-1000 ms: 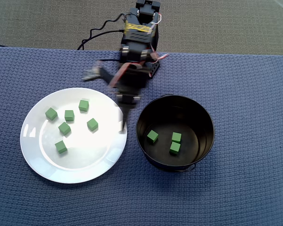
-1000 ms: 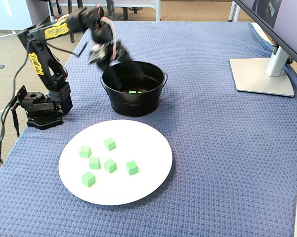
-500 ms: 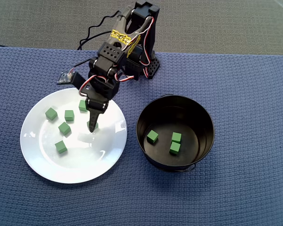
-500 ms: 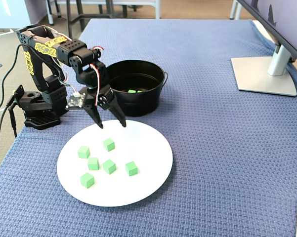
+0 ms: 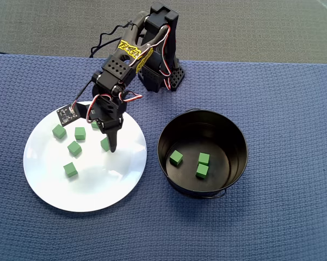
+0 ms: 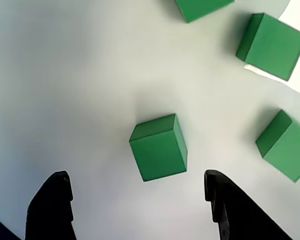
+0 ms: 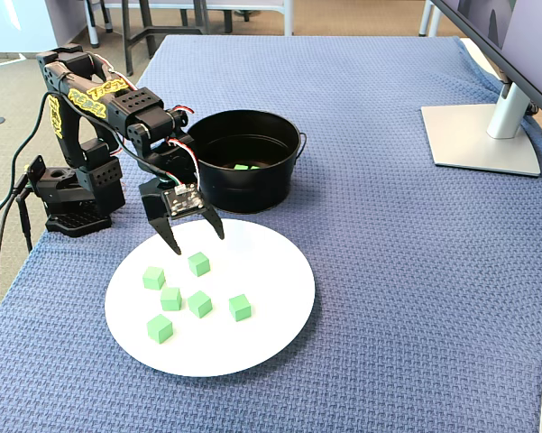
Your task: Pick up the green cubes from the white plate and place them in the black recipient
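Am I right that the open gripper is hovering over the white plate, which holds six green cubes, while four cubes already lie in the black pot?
Not quite: the black pot holds three cubes, as the overhead view shows. The rest stands: the open gripper hovers over the white plate, which holds six green cubes.

Green cubes [image 6: 158, 148], wrist view: two whole; two others cut off by the top and right edges.
Green cubes, overhead view: two on the plate partly covered by the arm; one shows only a corner.
Gripper [image 6: 139, 192], wrist view: only the two dark fingertips show; the rest is cut off at the bottom edge.
White plate [image 6: 65, 90], wrist view: fills the picture; most of its rim is out of view.
Black recipient [image 7: 245, 194], fixed view: near wall hides most of the floor; cube count inside cannot be told.
Monitor [image 7: 487, 23], fixed view: screen cut off by the top and right edges.
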`<state>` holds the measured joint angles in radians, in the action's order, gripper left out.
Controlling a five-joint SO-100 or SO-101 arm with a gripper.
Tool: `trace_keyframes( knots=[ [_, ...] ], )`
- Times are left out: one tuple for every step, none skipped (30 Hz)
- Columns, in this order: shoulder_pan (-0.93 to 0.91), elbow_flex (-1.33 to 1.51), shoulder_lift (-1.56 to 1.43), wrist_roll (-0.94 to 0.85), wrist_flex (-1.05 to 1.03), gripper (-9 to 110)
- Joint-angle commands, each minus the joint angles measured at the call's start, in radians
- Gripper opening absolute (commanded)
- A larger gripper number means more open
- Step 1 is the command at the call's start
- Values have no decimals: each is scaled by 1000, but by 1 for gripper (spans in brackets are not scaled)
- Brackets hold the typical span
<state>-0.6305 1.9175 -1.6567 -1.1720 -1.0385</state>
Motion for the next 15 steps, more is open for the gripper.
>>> trace_keyframes(
  knots=[
    [-11, -57, 9, -152, 18, 27],
    [-12, -57, 17, -181, 20, 27],
    [-15, -55, 21, -221, 15, 27],
    [-20, -51, 26, -259, 11, 27],
    [-21, -46, 32, -288, 11, 27],
    [-25, -38, 35, -316, 14, 27],
    [-26, -29, 37, -331, 25, 27],
    [-26, -21, 40, -336, 40, 27],
    [-25, -17, 44, -342, 46, 27],
    [-25, -14, 48, -353, 46, 27],
    [-23, -9, 49, -365, 46, 27],
    [-23, -5, 51, -371, 51, 27],
    [-23, -5, 54, -365, 55, 28],
    [-21, -6, 58, -364, 54, 28],
    [-21, -9, 60, -362, 49, 28]
  ],
)
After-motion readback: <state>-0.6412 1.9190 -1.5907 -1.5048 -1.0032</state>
